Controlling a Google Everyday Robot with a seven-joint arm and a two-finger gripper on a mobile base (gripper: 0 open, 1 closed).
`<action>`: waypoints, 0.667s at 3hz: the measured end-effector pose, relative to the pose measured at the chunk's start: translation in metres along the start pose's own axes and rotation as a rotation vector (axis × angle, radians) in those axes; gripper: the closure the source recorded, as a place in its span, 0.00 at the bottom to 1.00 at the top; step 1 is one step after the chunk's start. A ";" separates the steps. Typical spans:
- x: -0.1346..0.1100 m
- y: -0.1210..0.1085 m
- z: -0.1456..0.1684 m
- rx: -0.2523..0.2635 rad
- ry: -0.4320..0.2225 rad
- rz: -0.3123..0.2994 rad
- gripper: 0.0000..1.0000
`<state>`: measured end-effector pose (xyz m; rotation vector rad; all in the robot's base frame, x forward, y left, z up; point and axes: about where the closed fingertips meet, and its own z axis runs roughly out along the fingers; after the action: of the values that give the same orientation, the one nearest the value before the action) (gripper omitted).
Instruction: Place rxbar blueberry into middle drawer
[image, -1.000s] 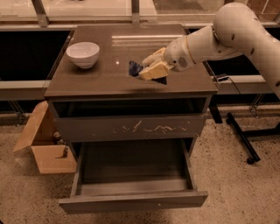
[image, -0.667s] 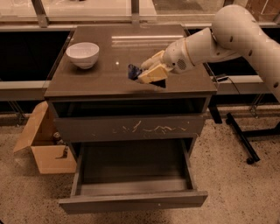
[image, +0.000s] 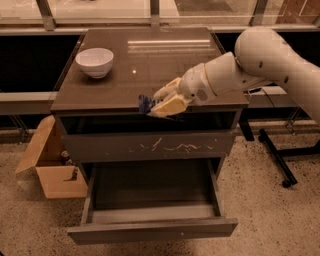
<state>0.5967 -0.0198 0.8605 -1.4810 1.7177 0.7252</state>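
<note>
The rxbar blueberry (image: 144, 103), a small dark blue bar, sticks out to the left of my gripper (image: 160, 104), which is shut on it. The gripper holds it over the front edge of the brown cabinet top (image: 150, 65), about mid-width. The middle drawer (image: 150, 231) is pulled open below, with a plain front panel and a dark grey inside. It lies directly under and in front of the gripper. Most of the bar is hidden by the tan fingers (image: 170, 105).
A white bowl (image: 94, 61) stands at the top's back left. A shut drawer with white scratches (image: 150, 146) sits between the top and the open drawer. An open cardboard box (image: 55, 170) is on the floor at left. A black stand base (image: 275, 155) is at right.
My gripper has carried the bar from over the middle of the cabinet top forward to its front edge, and slightly left.
</note>
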 end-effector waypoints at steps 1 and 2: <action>0.020 0.042 0.019 -0.030 0.053 0.007 1.00; 0.064 0.080 0.048 -0.082 0.103 0.066 1.00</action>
<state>0.5227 -0.0036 0.7768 -1.5470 1.8414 0.7745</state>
